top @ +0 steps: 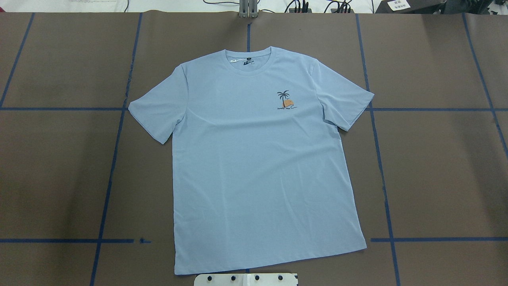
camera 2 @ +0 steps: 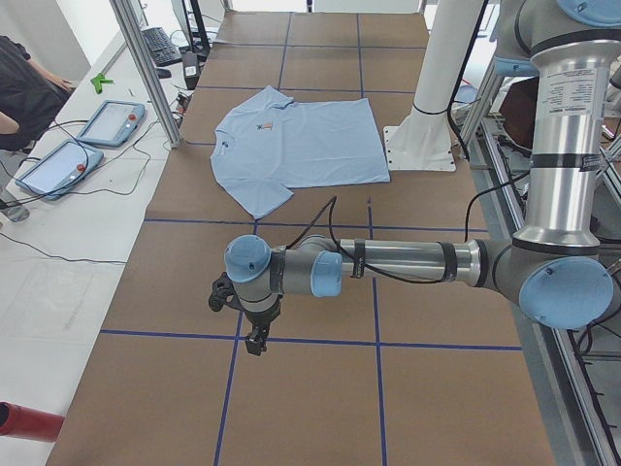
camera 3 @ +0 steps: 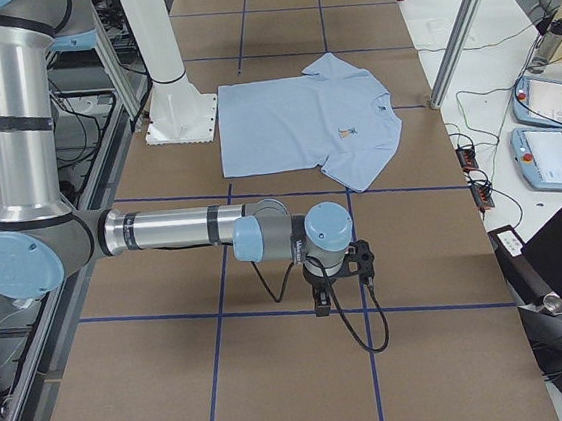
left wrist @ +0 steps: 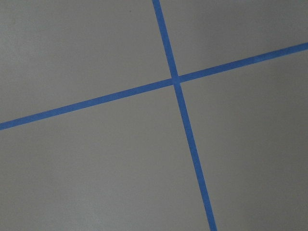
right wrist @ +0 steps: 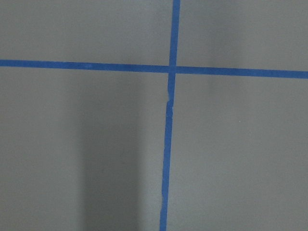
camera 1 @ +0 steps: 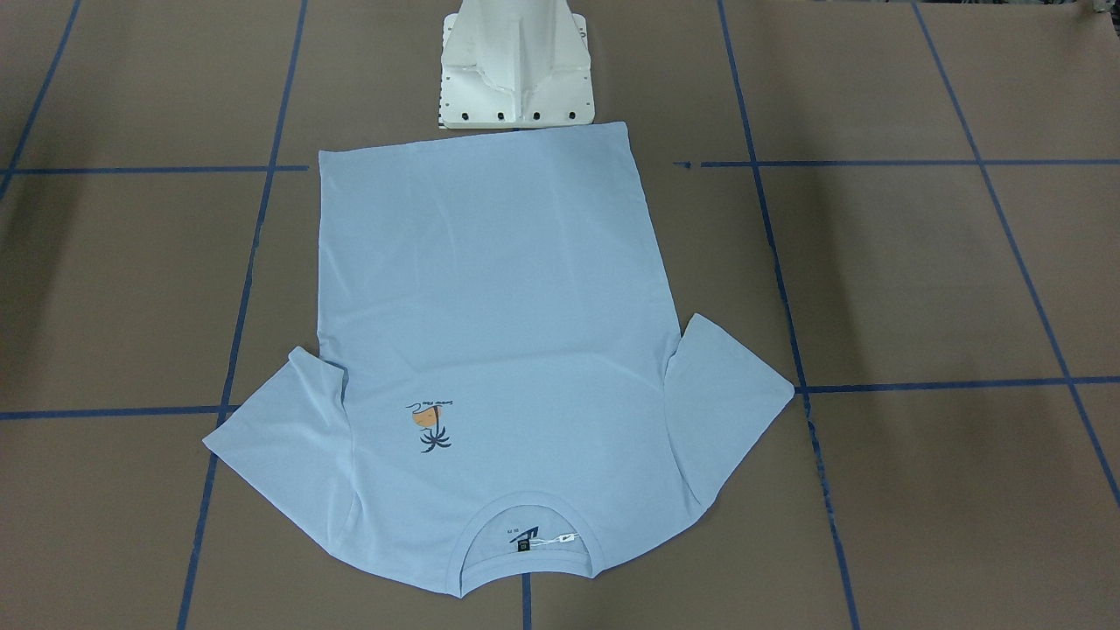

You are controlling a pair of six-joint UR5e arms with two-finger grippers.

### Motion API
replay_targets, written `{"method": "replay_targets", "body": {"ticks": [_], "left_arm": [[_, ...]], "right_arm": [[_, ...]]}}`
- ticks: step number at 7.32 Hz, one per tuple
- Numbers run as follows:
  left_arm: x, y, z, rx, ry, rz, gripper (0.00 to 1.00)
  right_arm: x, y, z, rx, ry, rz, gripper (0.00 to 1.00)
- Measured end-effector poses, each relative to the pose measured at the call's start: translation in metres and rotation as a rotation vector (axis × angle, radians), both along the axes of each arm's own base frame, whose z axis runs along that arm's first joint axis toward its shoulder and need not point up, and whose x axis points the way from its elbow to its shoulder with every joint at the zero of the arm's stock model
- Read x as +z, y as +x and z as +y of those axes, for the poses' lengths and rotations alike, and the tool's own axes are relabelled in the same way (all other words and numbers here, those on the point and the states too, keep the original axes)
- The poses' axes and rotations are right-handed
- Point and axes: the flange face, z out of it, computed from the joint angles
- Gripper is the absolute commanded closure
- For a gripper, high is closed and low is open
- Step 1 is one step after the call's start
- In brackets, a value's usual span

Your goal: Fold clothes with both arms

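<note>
Lengthwise, T-shirt (top: 258,167) runs out from pedestal (top: 246,279), collar (top: 248,60) at far end.

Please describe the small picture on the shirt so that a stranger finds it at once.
On the brown table with blue tape lines lies a flat light blue short-sleeved T-shirt. On its chest, towards the robot's right, sits a small dark palm-tree print with an orange patch. Unlike the black label inside the collar, it is on the outer fabric.
</note>
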Motion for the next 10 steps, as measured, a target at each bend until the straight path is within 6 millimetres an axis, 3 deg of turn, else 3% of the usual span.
{"method": "replay_targets", "body": {"ticks": [3,5,6,7,10], "left_arm": [[-0.009,0.001,-0.006,0.002,0.023,0.0,0.0],[-0.042,0.004,-0.042,0.006,0.096,0.004,0.0],[-0.054,0.006,-0.058,0.008,0.159,0.007,0.0],[-0.059,0.008,-0.067,0.011,0.241,0.013,0.0],[-0.058,0.012,-0.076,-0.034,0.301,0.03,0.0]], "right_arm": [[-0.011,0.001,-0.011,0.015,0.013,-0.003,0.0],[-0.045,-0.015,-0.061,0.01,0.06,-0.002,0.0],[-0.079,-0.032,-0.097,-0.006,0.107,-0.004,0.0],[-0.11,-0.059,-0.127,-0.032,0.166,-0.015,0.0],[-0.154,-0.199,-0.169,-0.062,0.269,-0.082,0.0]]}}
